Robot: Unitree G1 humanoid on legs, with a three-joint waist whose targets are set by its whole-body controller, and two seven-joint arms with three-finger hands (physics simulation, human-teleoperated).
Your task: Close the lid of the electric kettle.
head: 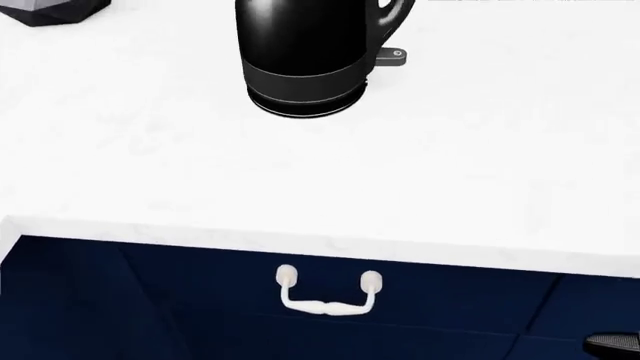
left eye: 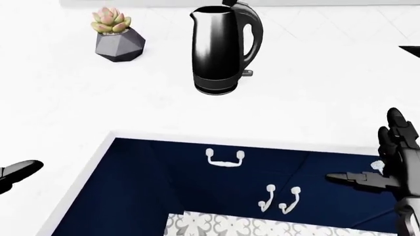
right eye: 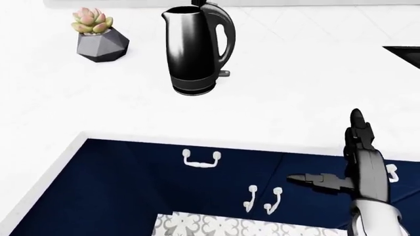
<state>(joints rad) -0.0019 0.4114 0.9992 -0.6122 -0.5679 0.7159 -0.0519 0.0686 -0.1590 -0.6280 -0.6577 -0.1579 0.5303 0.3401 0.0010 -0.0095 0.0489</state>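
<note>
The black electric kettle (left eye: 222,49) stands upright on the white counter (left eye: 131,108), near the top middle of the left-eye view. Its lid (left eye: 231,3) is tipped up at the picture's top edge, above the handle. The head view shows only the kettle's lower body and base (head: 303,64). My right hand (left eye: 368,150) hangs at the lower right, below the counter edge and far from the kettle, with its fingers (left eye: 396,132) spread open and empty. Only a dark tip of my left hand (left eye: 16,173) shows at the left edge.
A pink succulent in a grey faceted pot (left eye: 118,38) sits left of the kettle. Navy cabinets lie below the counter edge, with a white drawer handle (left eye: 225,158) and two door handles (left eye: 279,199). A black shape (left eye: 410,49) cuts in at the right edge.
</note>
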